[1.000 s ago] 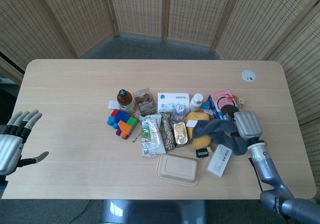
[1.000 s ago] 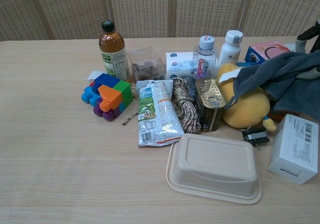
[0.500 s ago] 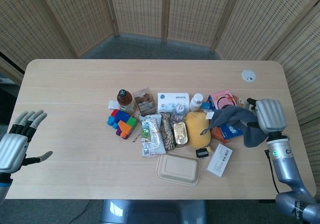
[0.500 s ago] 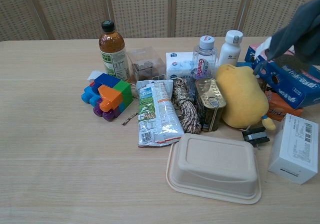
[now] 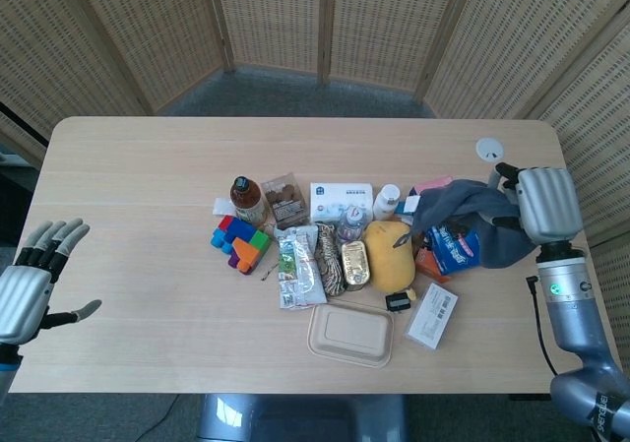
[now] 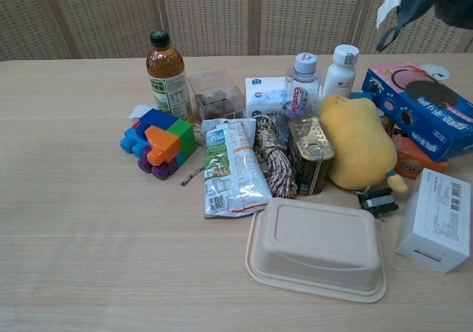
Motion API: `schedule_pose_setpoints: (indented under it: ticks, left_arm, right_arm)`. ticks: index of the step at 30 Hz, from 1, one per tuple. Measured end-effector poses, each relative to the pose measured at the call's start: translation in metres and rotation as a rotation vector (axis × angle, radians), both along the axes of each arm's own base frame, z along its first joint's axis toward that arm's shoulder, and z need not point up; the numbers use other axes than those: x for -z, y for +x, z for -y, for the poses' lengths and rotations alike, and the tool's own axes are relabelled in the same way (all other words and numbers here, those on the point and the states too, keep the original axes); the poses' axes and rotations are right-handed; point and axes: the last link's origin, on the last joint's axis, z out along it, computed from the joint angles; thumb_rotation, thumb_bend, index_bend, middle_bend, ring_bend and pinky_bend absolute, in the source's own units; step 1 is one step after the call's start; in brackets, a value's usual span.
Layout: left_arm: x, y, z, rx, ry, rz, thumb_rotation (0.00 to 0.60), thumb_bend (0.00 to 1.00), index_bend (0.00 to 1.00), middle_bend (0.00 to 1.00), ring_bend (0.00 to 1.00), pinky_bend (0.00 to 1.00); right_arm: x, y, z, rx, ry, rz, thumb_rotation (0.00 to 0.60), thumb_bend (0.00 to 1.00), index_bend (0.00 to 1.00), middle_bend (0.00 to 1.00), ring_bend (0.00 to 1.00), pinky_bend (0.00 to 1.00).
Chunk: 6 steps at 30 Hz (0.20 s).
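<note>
Right robot hand (image 5: pixel 539 204) grips grey cloth (image 5: pixel 471 216) above the blue cookie box (image 6: pixel 417 109); left robot hand (image 5: pixel 30 283) spread empty

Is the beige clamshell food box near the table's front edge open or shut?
Shut. The clamshell box lies flat with its lid down over the base, rims meeting all round in the chest view, and nothing inside shows.

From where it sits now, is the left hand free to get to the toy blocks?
Probably yes. The left hand is open, holding nothing, and only bare table lies between it and the toy blocks, which sit on the pile's near-left edge.
</note>
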Motion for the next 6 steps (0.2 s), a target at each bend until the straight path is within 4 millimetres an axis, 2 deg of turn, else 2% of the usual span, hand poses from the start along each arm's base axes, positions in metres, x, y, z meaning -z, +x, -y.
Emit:
schedule_pose_setpoints:
  ticks: [6]
  left_arm:
    - [-0.0009,-0.0024,0.0015,0.000,0.005,0.005,0.600,0.13,0.00,0.00,0.00,0.00]
  right_arm:
    - [-0.0027,0.0082,-0.0022,-0.004,-0.002,-0.006,0.600,0.20,0.62,1.00,1.00,0.92]
